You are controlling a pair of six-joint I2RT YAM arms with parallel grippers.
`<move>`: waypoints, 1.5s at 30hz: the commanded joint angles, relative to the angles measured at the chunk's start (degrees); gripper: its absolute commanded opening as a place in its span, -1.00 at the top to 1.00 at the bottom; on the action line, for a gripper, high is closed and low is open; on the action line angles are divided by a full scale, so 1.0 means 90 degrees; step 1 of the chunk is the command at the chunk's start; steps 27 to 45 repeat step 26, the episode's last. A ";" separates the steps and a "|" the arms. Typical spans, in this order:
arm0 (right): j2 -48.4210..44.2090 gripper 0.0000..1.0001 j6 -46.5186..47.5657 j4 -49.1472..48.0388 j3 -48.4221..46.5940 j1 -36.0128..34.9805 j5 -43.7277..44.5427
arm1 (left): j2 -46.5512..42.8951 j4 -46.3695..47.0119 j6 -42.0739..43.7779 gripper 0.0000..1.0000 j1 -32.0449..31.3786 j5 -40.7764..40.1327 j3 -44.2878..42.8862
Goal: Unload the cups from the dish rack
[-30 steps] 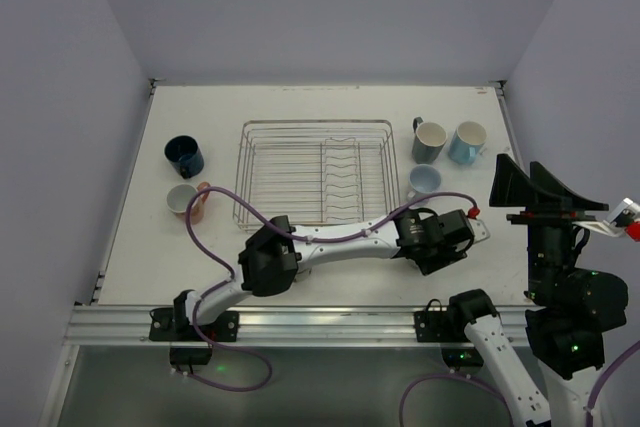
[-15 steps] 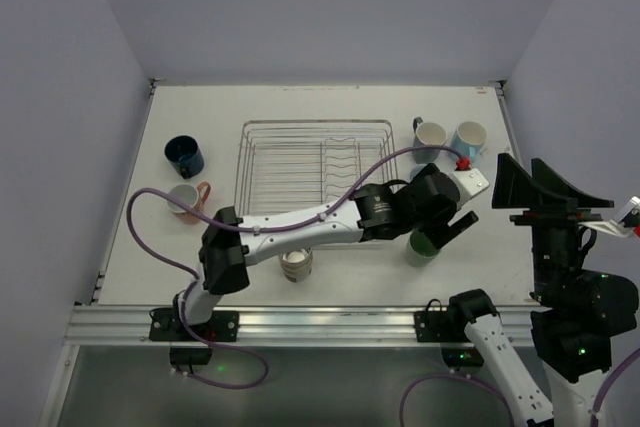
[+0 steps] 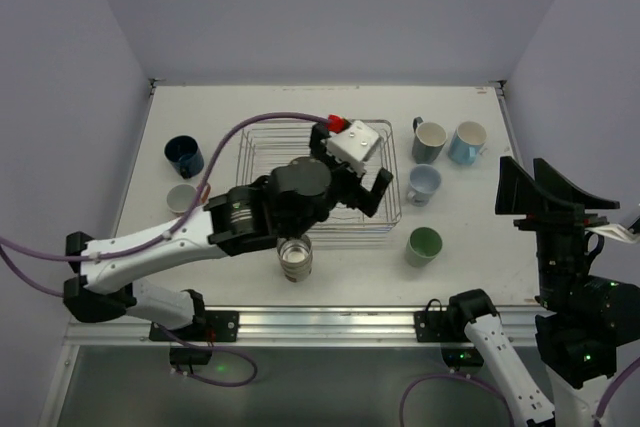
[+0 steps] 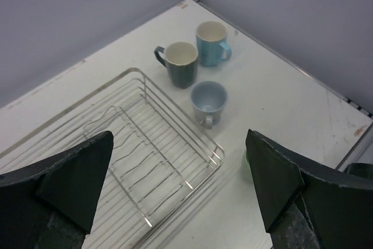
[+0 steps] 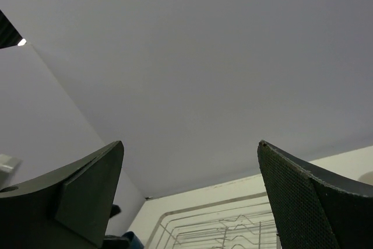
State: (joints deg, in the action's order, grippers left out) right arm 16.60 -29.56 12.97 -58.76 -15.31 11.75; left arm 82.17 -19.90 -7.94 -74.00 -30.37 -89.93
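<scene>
Bench (image 3: 300, 102), white, walled at back and sides. Far left: navy cup (image 3: 184, 155), upright, well apart from the rack. Just in front of it: pale cup (image 3: 180, 197) with pinkish handle, partly hidden by the left arm. Centre: dish rack (image 3: 262, 142), chrome wire, low sides, divider prongs along the middle, near half covered by the left arm. Above the rack's right part: left gripper (image 4: 179, 144), fingers spread wide, holding nothing, touching nothing. On the bench just in front of the rack: metal cup (image 3: 295, 257), upright, below the left forearm. Right of the rack's near corner: green cup (image 3: 423, 245), upright. Just beside the rack's right side: pale blue cup (image 3: 423, 183). Behind it, side by side: dark cup (image 3: 429, 139) with cream inside, then light blue cup (image 3: 467, 141). Far right, raised off the bench: right gripper (image 5: 189, 161), fingers spread wide, holding nothing, aimed at the back wall.
</scene>
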 commanded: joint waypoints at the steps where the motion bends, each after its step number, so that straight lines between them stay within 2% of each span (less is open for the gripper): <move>1: 0.0031 -0.98 -0.0055 0.0033 -0.0199 0.0031 -0.0221 | -0.1179 0.0318 0.0365 -1.00 0.0009 -0.1223 0.0431; 8: -0.0018 -0.98 -0.0143 -0.0025 -0.0014 0.0022 -0.0319 | -0.3004 -0.0834 0.0434 -1.00 0.0009 -0.2015 0.0646; 11: -0.0028 -0.98 -0.0143 -0.0055 0.0035 0.0031 -0.0348 | -0.3716 -0.0923 0.0404 -1.00 0.0009 -0.2328 0.0715; 19: -0.0340 -0.98 -0.0036 -0.0357 0.0045 0.0022 -0.0309 | -0.5418 -0.0027 0.0717 -1.00 0.0009 -0.1440 0.1153; 26: -0.0351 -0.98 0.0003 -0.0504 -0.0004 0.0031 -0.0475 | -0.4952 -0.0074 0.0717 -1.00 0.0009 -0.1489 0.1379; 45: -0.0351 -0.98 0.0003 -0.0504 -0.0004 0.0031 -0.0475 | -0.4952 -0.0074 0.0717 -1.00 0.0009 -0.1489 0.1379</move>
